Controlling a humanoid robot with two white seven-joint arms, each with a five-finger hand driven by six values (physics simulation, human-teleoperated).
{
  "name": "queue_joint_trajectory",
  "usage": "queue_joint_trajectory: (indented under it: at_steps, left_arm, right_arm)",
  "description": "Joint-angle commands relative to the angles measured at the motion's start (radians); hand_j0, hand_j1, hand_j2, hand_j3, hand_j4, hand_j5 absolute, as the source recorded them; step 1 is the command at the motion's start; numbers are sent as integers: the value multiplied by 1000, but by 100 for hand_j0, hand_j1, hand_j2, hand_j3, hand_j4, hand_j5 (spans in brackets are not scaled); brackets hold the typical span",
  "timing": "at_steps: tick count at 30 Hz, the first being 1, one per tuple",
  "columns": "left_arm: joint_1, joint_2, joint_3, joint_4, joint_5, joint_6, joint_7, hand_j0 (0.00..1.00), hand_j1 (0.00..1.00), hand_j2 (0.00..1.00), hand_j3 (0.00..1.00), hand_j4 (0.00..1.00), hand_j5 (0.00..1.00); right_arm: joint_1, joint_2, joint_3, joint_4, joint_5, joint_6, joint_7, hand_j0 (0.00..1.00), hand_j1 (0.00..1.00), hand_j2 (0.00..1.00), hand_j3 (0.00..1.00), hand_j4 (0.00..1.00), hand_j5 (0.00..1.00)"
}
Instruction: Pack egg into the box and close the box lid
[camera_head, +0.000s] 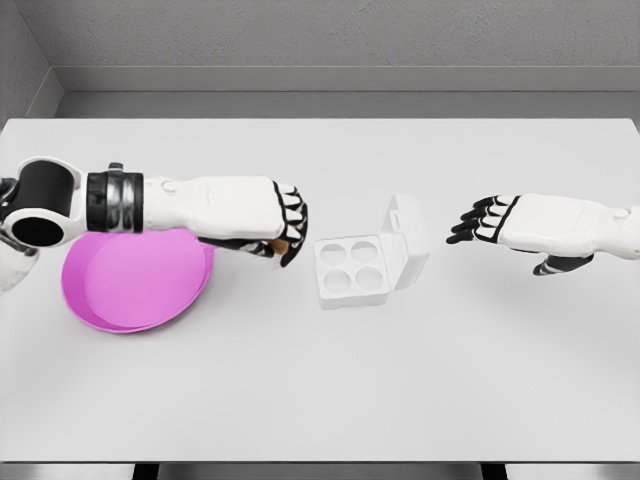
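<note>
Starting from the left, we see a pink bowl (135, 285), then our left hand (270, 225) with fingers curled around the brown egg (282, 244), beside the open box (360, 265); our right hand (520, 225) hovers with fingers spread.

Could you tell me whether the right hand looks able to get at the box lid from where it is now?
Probably yes. The right hand hovers open just right of the raised lid of the box, with only bare table between them.
</note>
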Motion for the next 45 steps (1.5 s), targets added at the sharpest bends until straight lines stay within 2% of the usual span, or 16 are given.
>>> queue_joint_trajectory:
  at_steps: [1, 6, 8, 13, 15, 19, 27, 30, 35, 39, 45]
  left_arm:
    - [0, -72, -2, 19, -10, 3, 0, 33, 33, 33, 33, 33, 33]
    - [2, -148, -4, 110, -21, 3, -8, 33, 33, 33, 33, 33, 33]
    - [0, -164, -30, 136, -27, 3, -8, 33, 33, 33, 33, 33, 33]
    - [3, -182, -39, 136, -49, 3, -8, 33, 33, 33, 33, 33, 33]
    - [3, -182, -73, 138, -58, 3, -8, 33, 33, 33, 33, 33, 33]
    - [8, -184, -93, 154, -59, 3, -8, 34, 34, 34, 34, 34, 34]
    - [9, -191, -93, 165, -59, 3, -7, 36, 36, 36, 36, 36, 36]
    - [9, -208, -93, 210, -59, 3, -7, 36, 36, 36, 36, 36, 36]
    - [9, -211, -93, 222, -61, 3, -7, 36, 36, 36, 36, 36, 36]
    - [8, -233, -93, 270, -64, 3, -7, 36, 36, 36, 36, 36, 36]
    - [8, -254, -94, 274, -67, 3, -7, 36, 36, 36, 36, 36, 36]
  right_arm:
    - [0, -1, 0, -3, -5, 3, 0, 100, 100, 100, 100, 100, 100]
    - [-2, -1, 0, -3, -5, 3, 0, 100, 100, 100, 100, 100, 100]
    - [-2, -1, 0, -3, -5, 3, 0, 100, 100, 100, 100, 100, 100]
    - [-3, -3, -14, -3, -5, 3, 0, 100, 100, 100, 100, 100, 100]
    - [-3, -1, -14, -3, -5, 3, 0, 100, 100, 100, 100, 100, 100]
    - [-3, -1, -14, -3, -7, 3, 0, 100, 100, 100, 100, 100, 100]
    - [-3, -1, -14, -3, -5, 3, 0, 100, 100, 100, 100, 100, 100]
    - [-2, -1, -14, -3, -5, 3, 0, 100, 100, 100, 100, 100, 100]
    - [-3, -1, -14, -3, -5, 3, 0, 100, 100, 100, 100, 100, 100]
    - [-3, -1, -14, -3, -5, 3, 0, 100, 100, 100, 100, 100, 100]
    - [-2, -1, -14, -3, -5, 3, 0, 100, 100, 100, 100, 100, 100]
